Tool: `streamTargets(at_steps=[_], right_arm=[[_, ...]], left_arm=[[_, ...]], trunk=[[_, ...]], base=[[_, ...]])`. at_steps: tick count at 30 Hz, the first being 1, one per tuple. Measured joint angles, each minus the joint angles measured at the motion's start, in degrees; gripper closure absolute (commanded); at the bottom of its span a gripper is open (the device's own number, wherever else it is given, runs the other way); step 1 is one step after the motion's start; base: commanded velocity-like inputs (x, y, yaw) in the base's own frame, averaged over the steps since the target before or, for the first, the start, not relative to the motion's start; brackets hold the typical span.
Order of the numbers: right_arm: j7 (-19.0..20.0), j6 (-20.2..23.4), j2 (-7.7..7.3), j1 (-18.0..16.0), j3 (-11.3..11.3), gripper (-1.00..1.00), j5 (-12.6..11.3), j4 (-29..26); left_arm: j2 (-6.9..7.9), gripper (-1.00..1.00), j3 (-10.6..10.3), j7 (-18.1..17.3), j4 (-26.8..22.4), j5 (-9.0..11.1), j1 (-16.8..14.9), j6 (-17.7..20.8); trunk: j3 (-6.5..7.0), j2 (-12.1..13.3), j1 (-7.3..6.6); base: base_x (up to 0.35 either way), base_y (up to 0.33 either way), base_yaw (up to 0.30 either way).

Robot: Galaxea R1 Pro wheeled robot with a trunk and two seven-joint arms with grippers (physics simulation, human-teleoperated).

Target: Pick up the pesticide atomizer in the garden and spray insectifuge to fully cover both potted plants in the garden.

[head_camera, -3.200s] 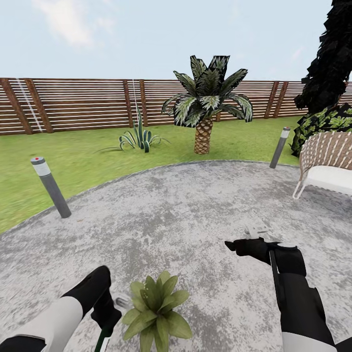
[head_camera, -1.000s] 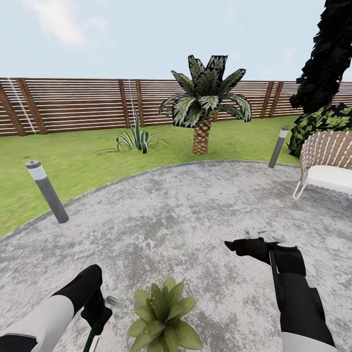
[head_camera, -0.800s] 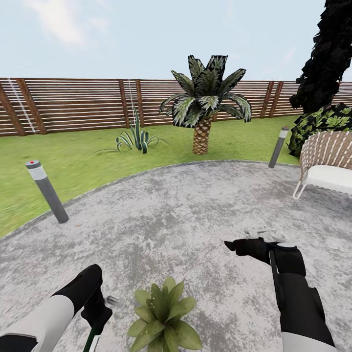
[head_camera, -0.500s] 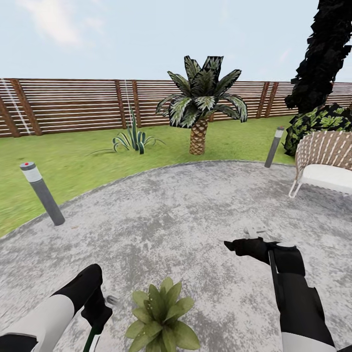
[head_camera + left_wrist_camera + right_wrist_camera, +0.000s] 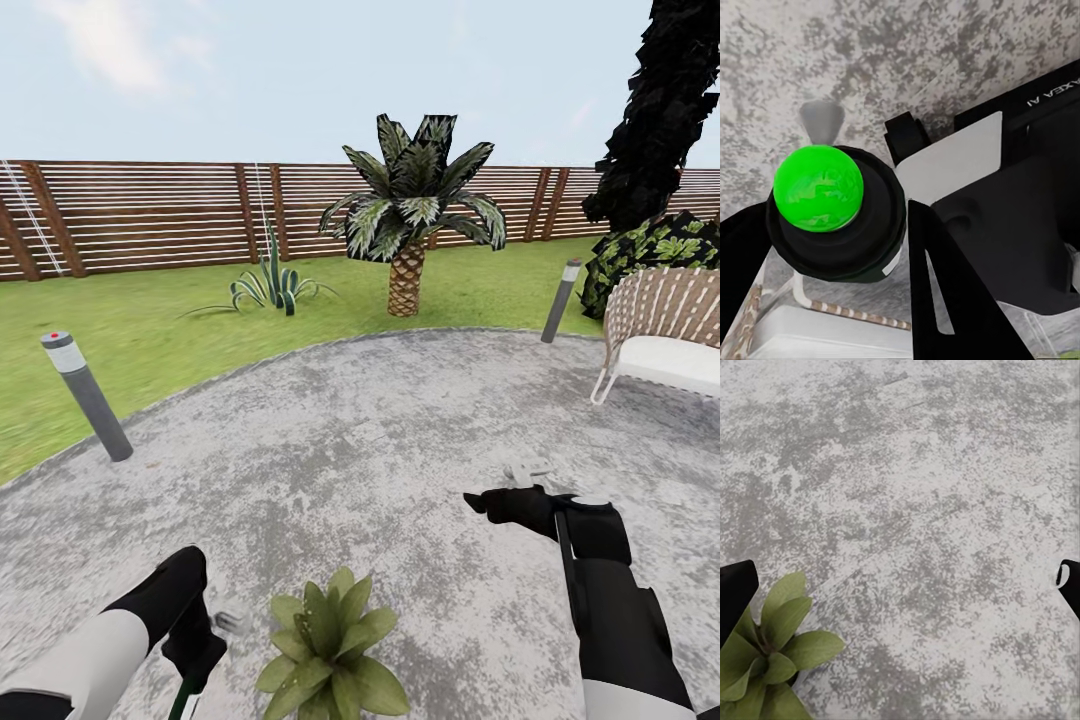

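The left gripper point(image 5: 832, 225) was clamped around the pesticide atomizer point(image 5: 836, 214), its button top glowing green, held low just beside the potted plant point(image 5: 325, 655) on the grey paving point(image 5: 380, 440). The right gripper point(image 5: 478, 500) hung over bare paving with its fingers spread wide.

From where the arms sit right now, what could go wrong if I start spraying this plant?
The atomizer is clamped in the left gripper beside the potted plant, low at the head view's edge; its nozzle direction is hard to judge there, so spray may land on the paving. From one side, the far leaves may stay uncovered. The right gripper hangs open beyond the plant and could catch drift.
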Motion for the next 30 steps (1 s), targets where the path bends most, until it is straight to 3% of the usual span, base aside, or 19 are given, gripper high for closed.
streamTargets(at_steps=[6,10,15,20,26,30], right_arm=[[0.00,0.00,-0.02,-0.01,0.00,-1.00,0.00,0.01],[0.00,0.00,-0.02,0.04,0.06,-1.00,0.00,0.03],[0.00,0.00,-0.02,0.02,0.02,-1.00,0.00,0.05],[0.00,0.00,0.00,0.01,0.07,-1.00,0.00,0.06],[0.00,0.00,0.06,0.00,0.16,-1.00,0.00,0.06],[0.00,0.00,0.07,-0.02,0.17,-1.00,0.00,0.06]], left_arm=[[-0.36,1.00,-0.09,0.26,-1.20,-0.03,0.69,-0.59],[-0.79,1.00,-0.03,0.31,-7.63,0.43,0.74,-1.58],[-1.57,1.00,-0.01,0.31,-11.25,0.63,0.81,-2.89],[-1.98,1.00,0.11,0.30,-11.83,0.63,0.85,-4.52],[-3.96,1.00,0.23,0.10,-11.28,0.63,2.50,-9.51],[-4.59,1.00,0.26,-0.36,-11.08,0.59,3.27,-10.58]], trunk=[[0.00,0.00,0.00],[0.01,0.00,0.00],[0.00,0.00,0.00],[0.00,0.00,0.00],[0.00,0.00,0.00],[0.00,0.00,0.00]], base=[[0.000,0.000,0.000],[0.000,0.000,0.000],[0.000,0.000,0.000],[0.000,0.000,0.000],[0.000,0.000,0.000],[0.000,0.000,0.000]])
